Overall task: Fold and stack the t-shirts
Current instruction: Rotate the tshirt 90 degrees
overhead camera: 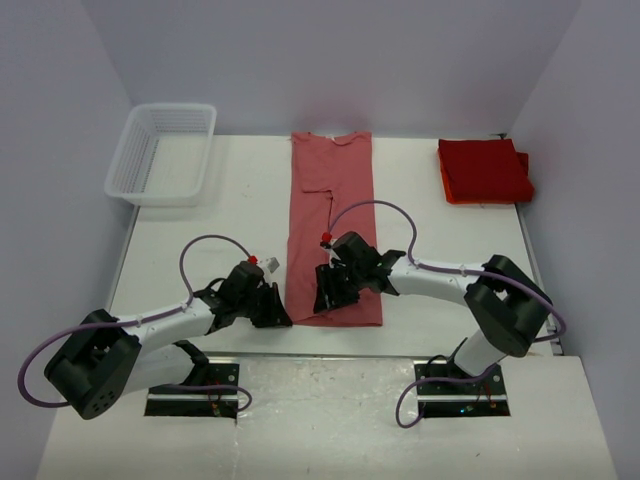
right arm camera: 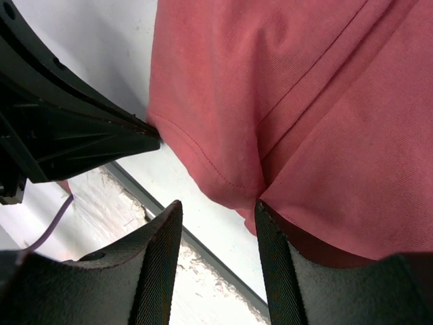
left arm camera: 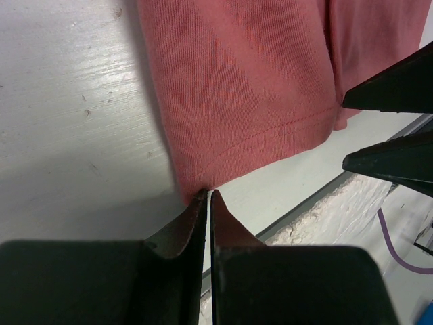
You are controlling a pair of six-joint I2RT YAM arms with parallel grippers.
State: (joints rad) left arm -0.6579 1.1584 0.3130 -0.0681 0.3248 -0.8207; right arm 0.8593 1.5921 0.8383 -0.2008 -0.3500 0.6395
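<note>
the faded salmon-red t-shirt (overhead camera: 332, 210) lies flat in the middle of the white table (overhead camera: 240, 200), folded lengthwise into a long narrow strip, with its collar at the far edge and its hem near the arms. a sleeve seam shows partway down the strip.

the left gripper (left arm camera: 208, 195) sits at the near left corner of the hem. its fingertips are pressed together right against the cloth's corner, and i cannot tell whether any fabric is caught between them. the right gripper (right arm camera: 218, 204) is just beside it over the near hem, jaws spread partway and pinching nothing, with a rounded fold of the hem lying between the two fingers.

a stack of brighter deep red t-shirts (overhead camera: 484, 170), folded into flat rectangles, rests at the far right corner. a white mesh basket (overhead camera: 128, 165) stands at the far left.
</note>
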